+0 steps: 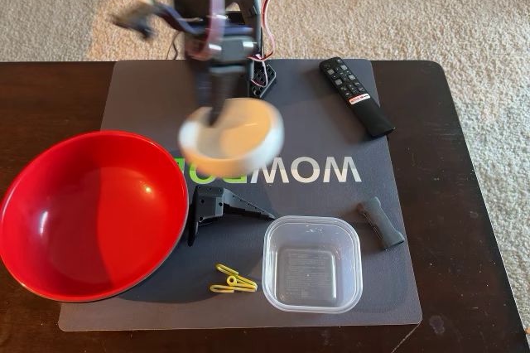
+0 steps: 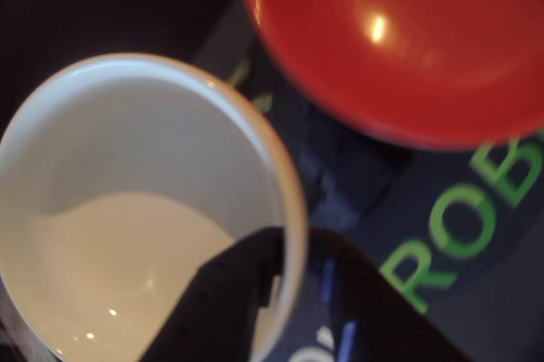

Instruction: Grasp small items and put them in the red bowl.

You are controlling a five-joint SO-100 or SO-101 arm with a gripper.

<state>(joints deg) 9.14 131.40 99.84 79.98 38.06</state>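
Observation:
My gripper (image 1: 215, 114) is shut on the rim of a small white cup (image 1: 236, 142) and holds it in the air above the middle of the grey mat, blurred by motion. In the wrist view one dark finger (image 2: 223, 298) sits inside the cup (image 2: 127, 209) and the other outside its rim, with my gripper (image 2: 285, 294) at the bottom. The red bowl (image 1: 91, 212) stands empty at the mat's left edge; it fills the top right of the wrist view (image 2: 408, 39). A black clip (image 1: 219, 204), a yellow clip (image 1: 233, 281) and a small dark grey piece (image 1: 381, 222) lie on the mat.
A clear plastic container (image 1: 313, 263) stands at the mat's front. A black remote (image 1: 356, 96) lies at the back right. The grey mat (image 1: 331, 137) covers a dark wooden table (image 1: 464, 204), with carpet beyond. The arm's base is at the mat's back edge.

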